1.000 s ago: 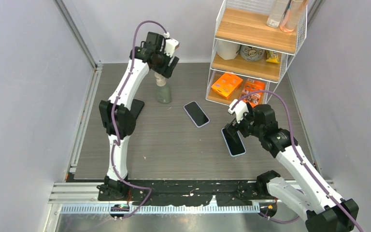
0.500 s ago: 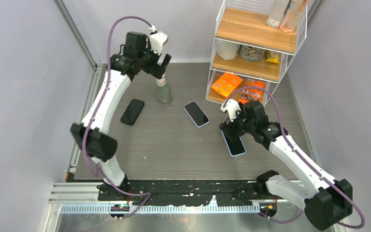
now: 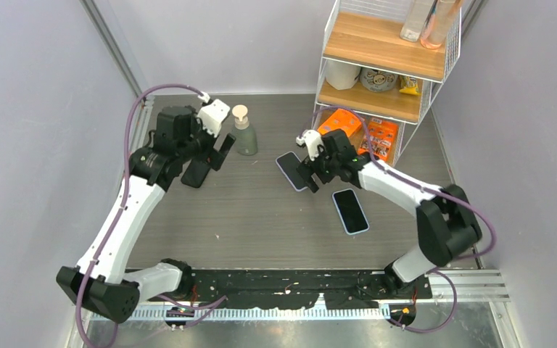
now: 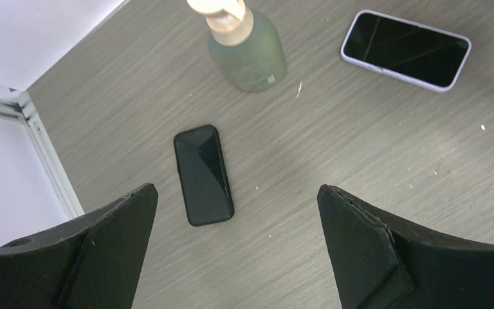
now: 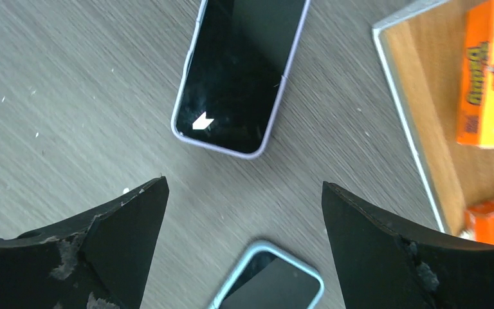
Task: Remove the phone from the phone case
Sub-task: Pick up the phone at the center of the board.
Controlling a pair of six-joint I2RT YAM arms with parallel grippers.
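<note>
The left gripper [image 4: 236,188] hangs, jaws spread, above a bare black phone [image 4: 204,175] at seven o'clock from the soap bottle [image 3: 244,134]. The right gripper [image 5: 244,187], jaws likewise spread, hovers over the lilac-cased phone [image 5: 241,74] on the grey grained tabletop [image 3: 261,217]. It would do best to pin it flat and peel the rim off one corner. A blue-cased phone [image 3: 350,211] lies at its five o'clock and a wire shelf [image 3: 377,101] at one o'clock, with pale walls [image 3: 36,145] around.

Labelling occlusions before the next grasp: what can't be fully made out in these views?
Top view: flat black phone, partly under the left gripper.
Top view: lilac-cased phone, partly covered by the right gripper.
Right wrist view: light-blue-cased phone, cut off by the bottom edge.
Left wrist view: green soap bottle, pump top cut by the upper edge.
</note>
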